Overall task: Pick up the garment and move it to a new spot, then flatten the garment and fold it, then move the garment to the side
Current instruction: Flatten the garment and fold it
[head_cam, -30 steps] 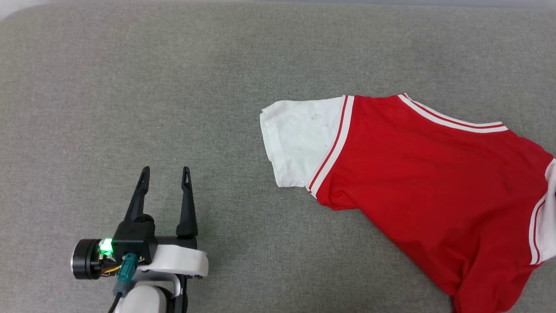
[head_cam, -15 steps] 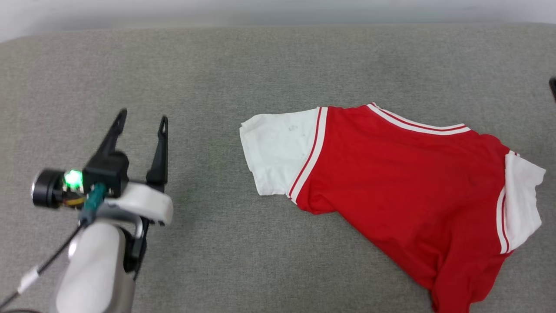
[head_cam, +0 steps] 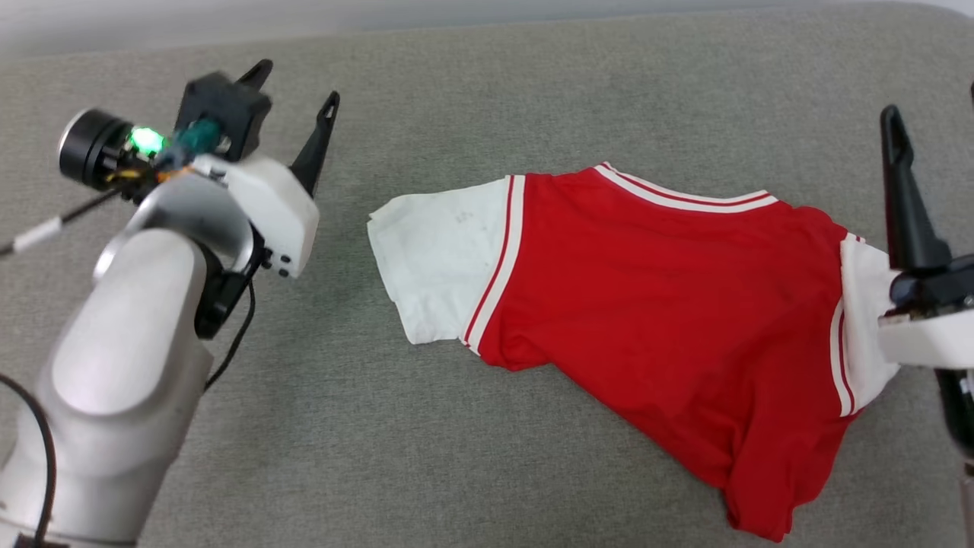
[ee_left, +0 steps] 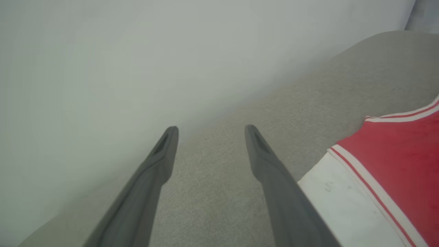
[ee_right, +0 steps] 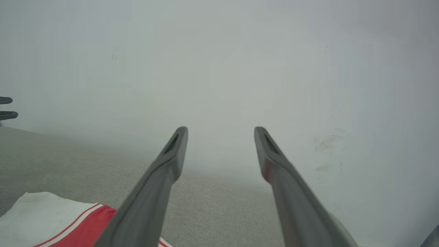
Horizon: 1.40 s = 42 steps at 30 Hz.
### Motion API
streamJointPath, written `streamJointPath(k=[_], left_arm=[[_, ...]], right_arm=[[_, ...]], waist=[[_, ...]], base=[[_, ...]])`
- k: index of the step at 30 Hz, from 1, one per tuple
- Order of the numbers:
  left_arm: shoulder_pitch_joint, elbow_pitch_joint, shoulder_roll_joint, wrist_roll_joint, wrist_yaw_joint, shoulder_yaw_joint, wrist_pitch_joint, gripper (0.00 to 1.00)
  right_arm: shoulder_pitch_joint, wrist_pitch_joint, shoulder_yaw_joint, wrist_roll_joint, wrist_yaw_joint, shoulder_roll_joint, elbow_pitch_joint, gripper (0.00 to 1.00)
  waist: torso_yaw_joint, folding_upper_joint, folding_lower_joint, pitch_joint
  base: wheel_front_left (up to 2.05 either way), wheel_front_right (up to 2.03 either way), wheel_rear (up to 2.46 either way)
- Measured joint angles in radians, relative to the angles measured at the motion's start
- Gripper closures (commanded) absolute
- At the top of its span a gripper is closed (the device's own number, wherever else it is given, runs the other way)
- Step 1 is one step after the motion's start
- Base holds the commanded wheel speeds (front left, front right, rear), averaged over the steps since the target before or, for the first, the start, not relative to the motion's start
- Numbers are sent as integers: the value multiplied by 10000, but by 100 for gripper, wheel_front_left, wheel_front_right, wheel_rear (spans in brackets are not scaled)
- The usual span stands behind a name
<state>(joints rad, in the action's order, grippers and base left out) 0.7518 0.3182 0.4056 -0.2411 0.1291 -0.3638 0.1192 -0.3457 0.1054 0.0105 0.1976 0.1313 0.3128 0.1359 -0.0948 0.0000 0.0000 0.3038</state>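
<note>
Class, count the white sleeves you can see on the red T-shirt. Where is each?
2. One sleeve lies flat at the T-shirt's left end; the other is at its right end, partly hidden behind the right gripper.

Left gripper (head_cam: 295, 85): two long, tapered dark fingers (head_cam: 318, 141) with slotted tips. Behind them sit a black block (head_cam: 224, 103), a green light (head_cam: 144, 139), a silver-rimmed black cylinder (head_cam: 87, 148) and a teal plug (head_cam: 196, 135) — then a white shell (head_cam: 266, 205), a pale grey forearm (head_cam: 122, 365) and a black cable (head_cam: 240, 335). Right gripper (ee_right: 220, 132): the same fingers and shell.
</note>
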Motion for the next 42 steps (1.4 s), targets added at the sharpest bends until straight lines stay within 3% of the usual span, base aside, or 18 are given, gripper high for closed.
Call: streamJointPath(k=[9,14,22,26,27,28,29,35,42], left_arm=[[2480,479,1319,-3509,-2,-3244,4034,0],[3421,612,1871,-5104,-2,-4846,6309,0],[4132,1135,2050,-6341,0,-6535,8403,0],[4482,1068,2186,-6456,-2,-7388,8753,0],[4524,1078,2213,-6550,-4,-7494,8751,71],[4615,1055,2251,-6598,-8,-7657,8746,71],[4684,988,2291,-6617,-10,-7798,8621,100],[4851,991,2462,-7033,2,-8450,7908,100],[4827,1103,3799,-7400,0,-8767,7568,100]], right_arm=[[1183,40,-117,-144,0,-936,813,0],[1237,230,-290,-42,0,-961,564,0],[947,362,-646,-17,0,-943,107,0],[679,462,-907,61,0,-930,-199,0],[645,525,-930,77,0,-913,-272,0],[619,543,-949,94,0,-884,-353,0],[591,591,-957,121,0,-869,-441,0],[581,721,-861,148,0,-679,-815,0],[985,738,-514,221,0,-573,-932,0]], waist=[[-452,0,1,411],[-753,0,0,728],[-1181,0,1,1252],[-1343,0,0,1476],[-1369,0,0,1517],[-1381,0,0,1548],[-1377,0,0,1564],[-1098,0,0,1318],[-493,0,0,807]], base=[[0,0,0],[0,0,0],[0,0,0],[0,0,0],[0,0,0],[0,0,0],[0,0,0],[0,0,0],[0,0,0]])
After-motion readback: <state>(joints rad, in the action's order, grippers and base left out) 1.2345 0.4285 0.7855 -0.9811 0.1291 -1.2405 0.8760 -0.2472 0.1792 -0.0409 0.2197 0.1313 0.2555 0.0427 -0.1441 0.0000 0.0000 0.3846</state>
